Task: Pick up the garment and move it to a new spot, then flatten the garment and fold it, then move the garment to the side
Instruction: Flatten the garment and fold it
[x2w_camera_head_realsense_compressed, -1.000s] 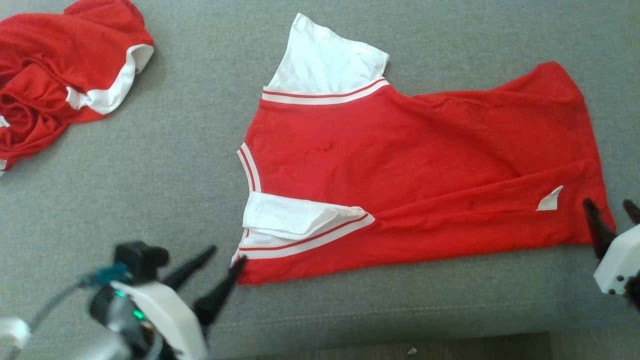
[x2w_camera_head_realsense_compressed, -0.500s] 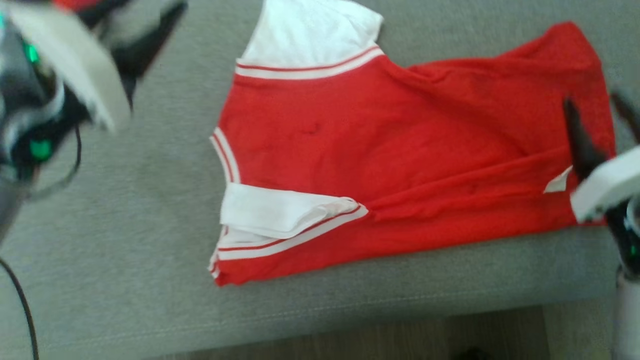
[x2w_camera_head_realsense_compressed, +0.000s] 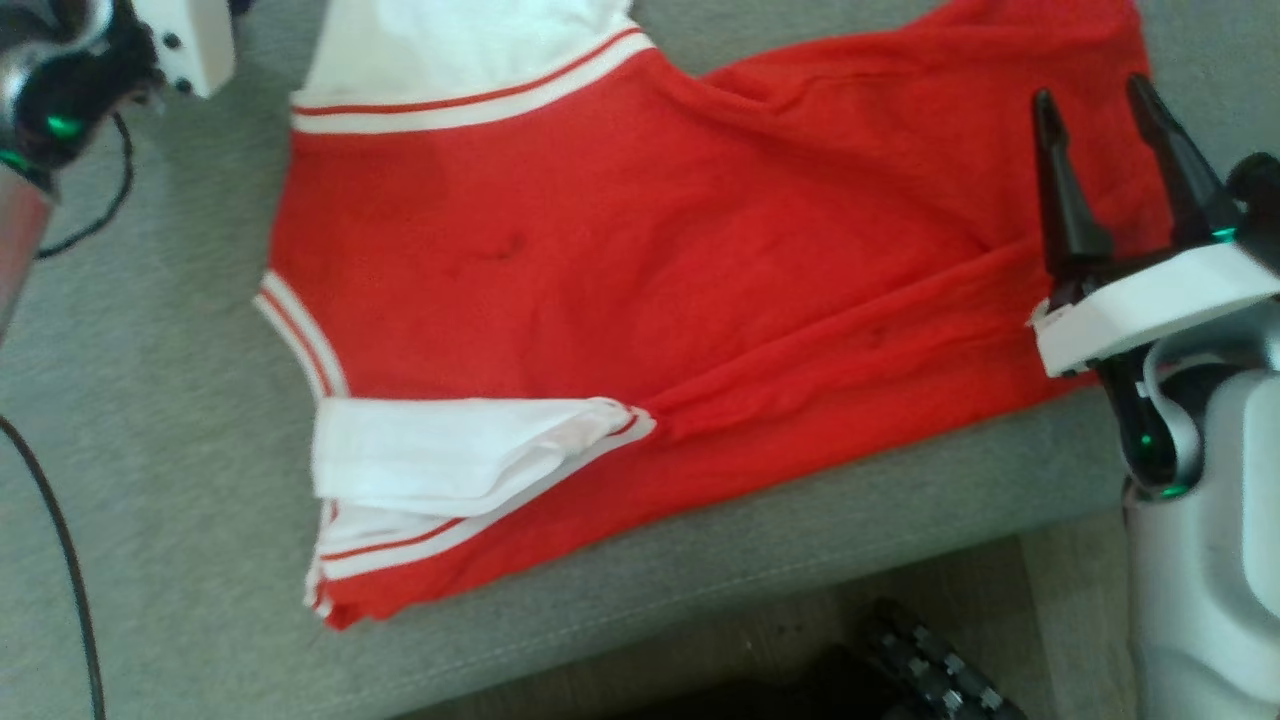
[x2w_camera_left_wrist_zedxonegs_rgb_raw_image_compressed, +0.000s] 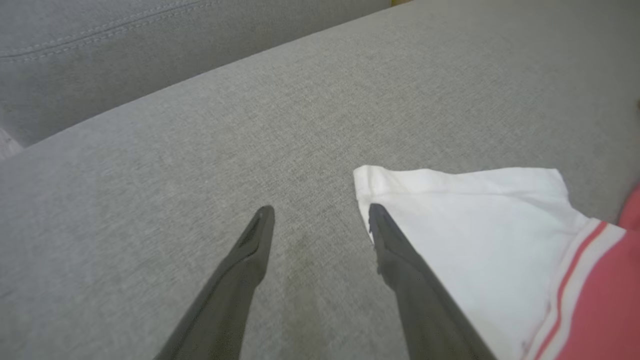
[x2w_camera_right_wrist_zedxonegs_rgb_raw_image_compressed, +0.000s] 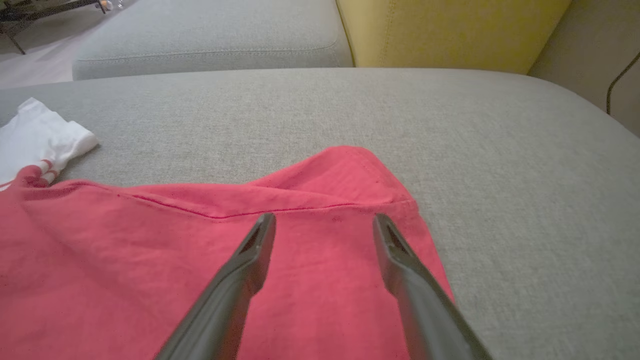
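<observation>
Lying spread across the grey sofa seat (x2w_camera_head_realsense_compressed: 150, 420), the red garment (x2w_camera_head_realsense_compressed: 640, 260) takes up the top and middle of the head view. Its long lower edge runs close to the seat's front seam. The folded sleeve (x2w_camera_head_realsense_compressed: 450, 450), white, sits at the lower left of that frame, turned back over the red body with a red-and-white striped band showing beneath it. The upper sleeve (x2w_camera_head_realsense_compressed: 450, 40), also white, runs off the top edge. A shallow crease crosses the red cloth from the middle toward the right.

The right gripper (x2w_camera_head_realsense_compressed: 1090, 90) stands at the upper right of the head view, its two dark fingers spread apart over the garment's right end and pinching nothing. In the right wrist view both fingers point at the red corner near the hem, with bare grey cushion to the right and a yellow cushion (x2w_camera_right_wrist_zedxonegs_rgb_raw_image_compressed: 450, 30) at the top.

The left gripper (x2w_camera_left_wrist_zedxonegs_rgb_raw_image_compressed: 320, 210) has its fingers spread wide and empty in the left wrist view. The finger on the left is over bare grey fabric. The one on the right overlaps the corner of the upper sleeve, and I cannot tell whether it touches. A black cable (x2w_camera_head_realsense_compressed: 68, 560) curves down the head view's left edge.
</observation>
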